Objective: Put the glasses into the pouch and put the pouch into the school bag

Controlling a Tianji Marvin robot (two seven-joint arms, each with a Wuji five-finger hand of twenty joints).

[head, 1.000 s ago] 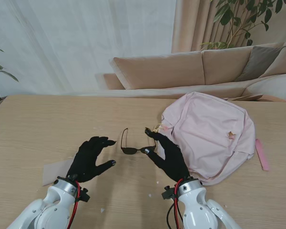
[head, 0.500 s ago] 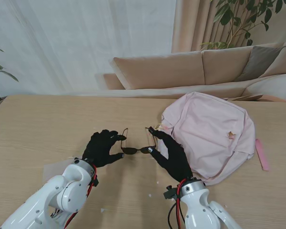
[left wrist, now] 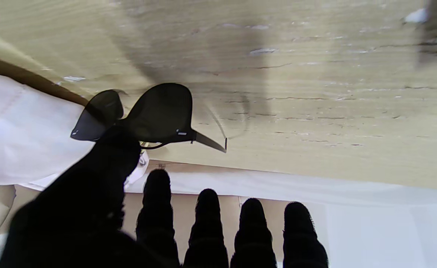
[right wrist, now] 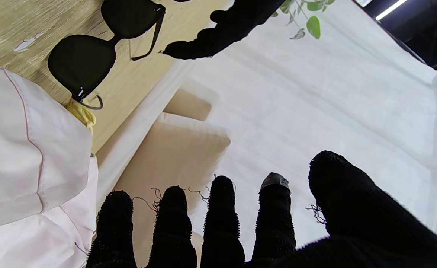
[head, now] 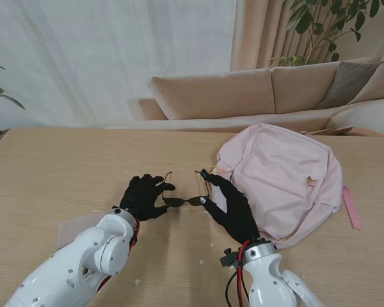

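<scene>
The dark glasses (head: 184, 200) lie on the table (head: 51, 166) between both hands, just left of the pink school bag (head: 285, 179). Lots of bare table lies to the left (far from any edge). The left hand (head: 144, 197) has moved in, fingers spread, thumb at the frame. The right hand (head: 229, 204) is spread too, holding nothing.

Table (head: 64, 166): pale wood grain, matt, scuffed. School bag (head: 288, 179): soft pink cloth. Glasses (left wrist: 147, 115): glossy dark plastic. Hands: fuzzy black knit.

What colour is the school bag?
The school bag is pale pink, seen best in the stand's view.
</scene>
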